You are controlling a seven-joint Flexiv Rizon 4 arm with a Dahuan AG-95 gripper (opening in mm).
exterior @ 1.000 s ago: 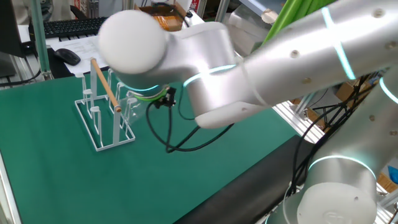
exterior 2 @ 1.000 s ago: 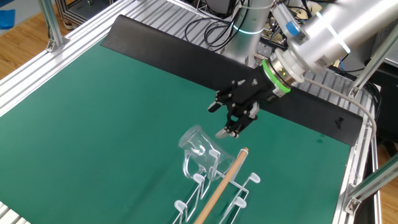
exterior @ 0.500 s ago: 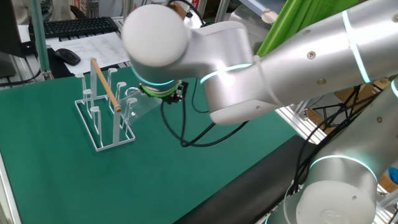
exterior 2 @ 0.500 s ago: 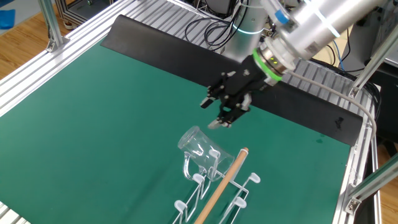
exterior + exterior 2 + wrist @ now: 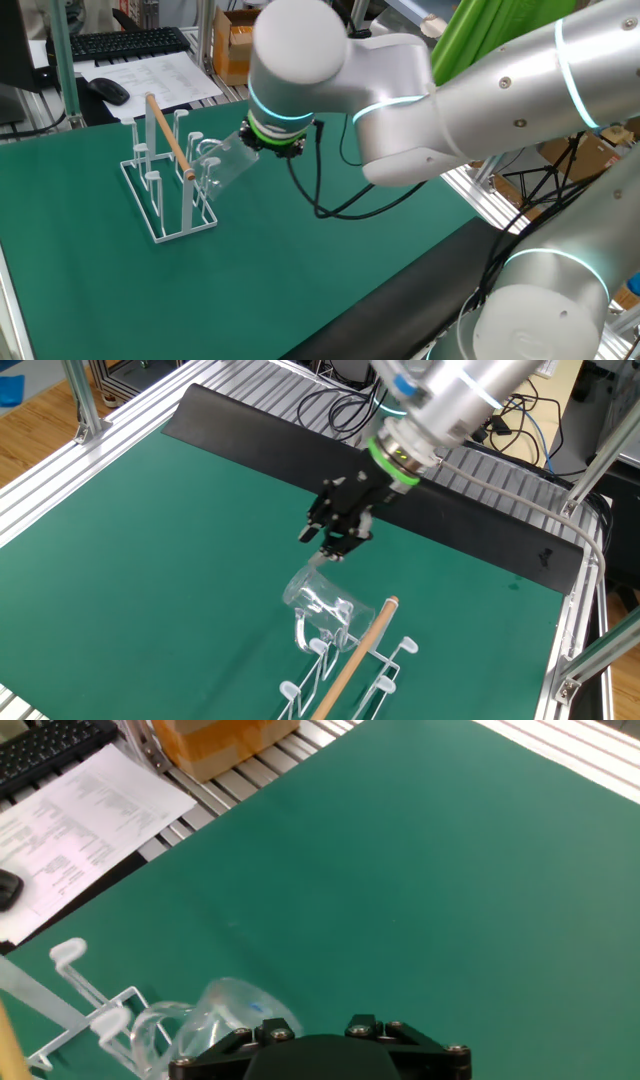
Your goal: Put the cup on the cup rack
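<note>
The hand view looks down along the gripper, whose black housing fills the bottom edge; its fingertips are out of frame there. Just beyond the housing lies the cup point(image 5: 232, 1010), a clear glass mug tipped on its side over the white wire cup rack point(image 5: 85, 1010), whose pegs show at lower left. Green table mat point(image 5: 420, 870) stretches away from there, and at the far top left sit printed papers point(image 5: 75, 825), a keyboard corner and an orange box point(image 5: 215, 740).

In the other fixed view, the gripper point(image 5: 330, 547) hangs in the air a little above and behind the cup point(image 5: 318, 600), apart from it and holding nothing. Its black fingers point(image 5: 318, 530) point down toward the mat; the jaws stand partway apart, but how far cannot be told. The cup leans tilted on a peg at the end of the rack point(image 5: 345, 660), beside the light wooden rod point(image 5: 358, 652) running along the rack's top.

In one fixed view, the silver arm point(image 5: 400, 100) reaches across from the right, its wrist hiding the gripper. The cup point(image 5: 222, 165) rests tilted on the rack's point(image 5: 165, 180) near end.
</note>
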